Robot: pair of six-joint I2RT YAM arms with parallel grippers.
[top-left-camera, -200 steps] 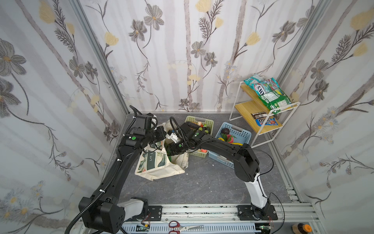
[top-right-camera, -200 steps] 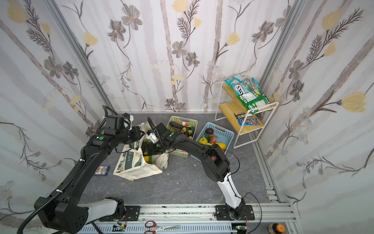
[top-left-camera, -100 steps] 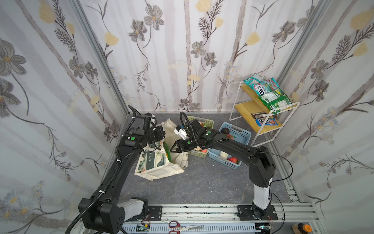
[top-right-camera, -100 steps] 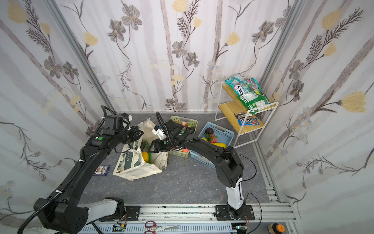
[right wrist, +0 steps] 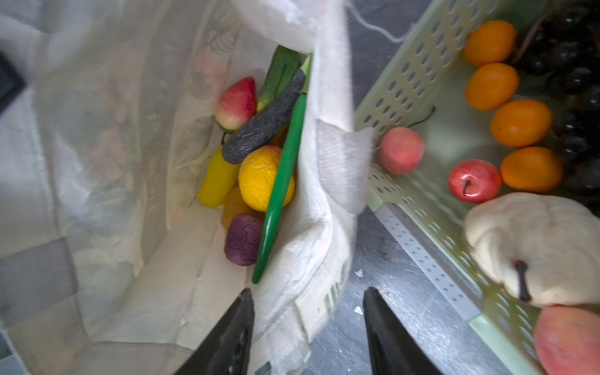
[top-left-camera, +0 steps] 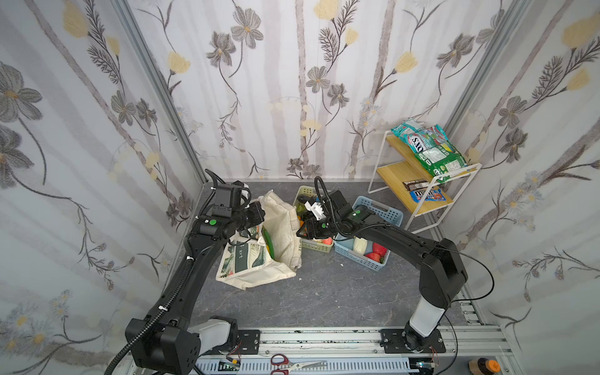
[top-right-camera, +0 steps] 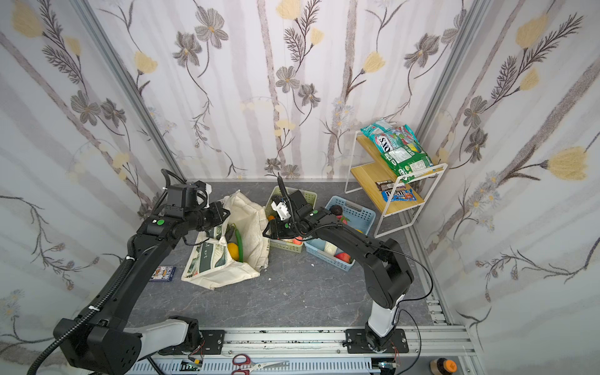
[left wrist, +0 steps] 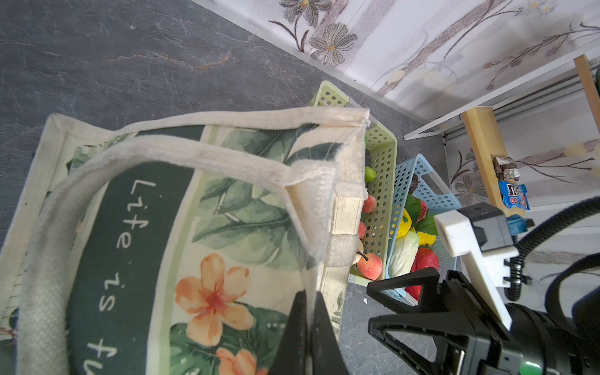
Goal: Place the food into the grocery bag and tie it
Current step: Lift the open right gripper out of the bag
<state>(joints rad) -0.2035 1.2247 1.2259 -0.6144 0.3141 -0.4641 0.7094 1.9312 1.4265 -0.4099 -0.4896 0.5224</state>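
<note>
We find the grocery bag [top-left-camera: 256, 259] standing on the table [top-left-camera: 324, 292], left of the middle, with food [right wrist: 266, 181] lying in its bottom. Just right of the bag sits a basket [top-left-camera: 316, 248] holding more food, and just beside that one, further right, a second basket [top-left-camera: 383, 214], also filled. Behind these, in the far right corner, stands a shelf rack [top-left-camera: 397, 172]; snack packets [top-left-camera: 431, 152] lie on its upper board. The left pincer [top-left-camera: 259, 211] is at the bag's rear left rim, the right pincer [top-left-camera: 299, 232] between bag and first basket. Scissors [top-left-camera: 293, 367] lie on the front rail.
</note>
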